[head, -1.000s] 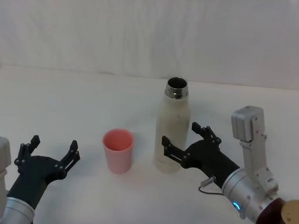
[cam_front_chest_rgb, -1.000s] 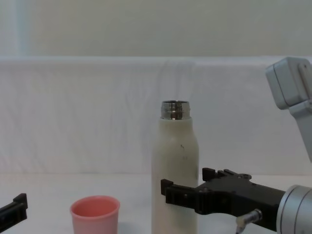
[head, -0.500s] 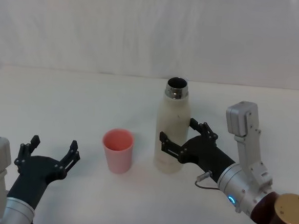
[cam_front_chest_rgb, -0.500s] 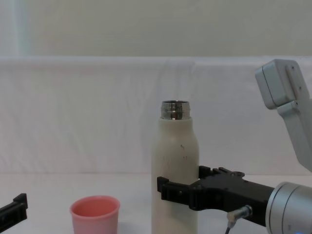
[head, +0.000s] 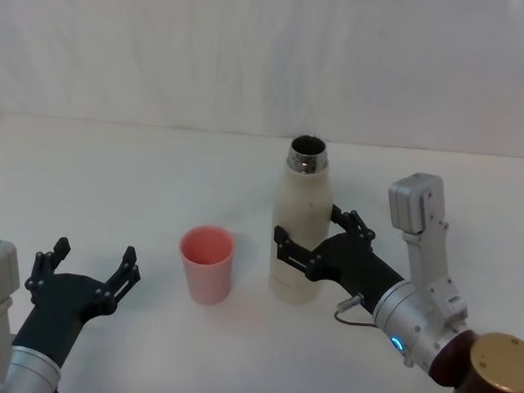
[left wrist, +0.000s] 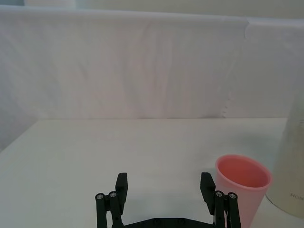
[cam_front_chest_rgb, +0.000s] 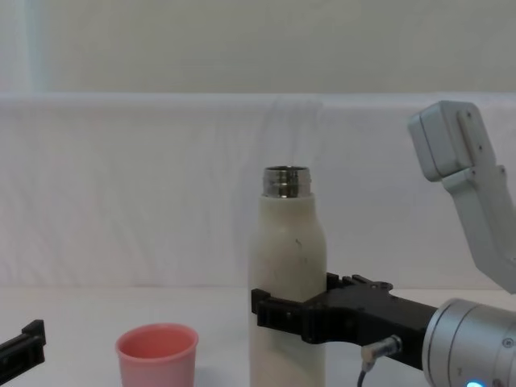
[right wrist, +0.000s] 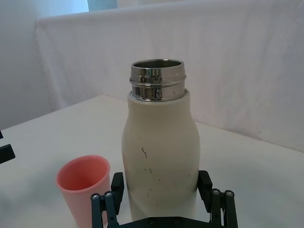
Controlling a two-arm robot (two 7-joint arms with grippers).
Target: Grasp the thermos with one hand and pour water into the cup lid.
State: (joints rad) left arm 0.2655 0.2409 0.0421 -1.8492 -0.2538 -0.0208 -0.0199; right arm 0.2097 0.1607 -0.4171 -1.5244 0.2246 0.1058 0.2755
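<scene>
The thermos [head: 300,226] stands upright and uncapped at the table's middle, cream-white with a steel neck [right wrist: 157,80]. My right gripper [head: 307,228] is open, one finger on each side of the thermos's lower body [right wrist: 159,152], close to or just touching its walls. The chest view has the near finger [cam_front_chest_rgb: 278,310] crossing the front of the thermos [cam_front_chest_rgb: 286,250]. The pink cup lid [head: 207,263] stands upright just left of the thermos, apart from it. My left gripper [head: 96,255] rests open and idle at the near left, with the cup lid [left wrist: 242,187] beside its finger.
The white table [head: 110,177] is bare around the two objects, and a white cloth backdrop [head: 254,52] closes off its far edge. My right arm's grey-white link [head: 421,235] rises just right of the thermos.
My right gripper has slid a little further to the left around the thermos. The thermos has shifted very slightly left. The left arm and cup lid have not moved.
</scene>
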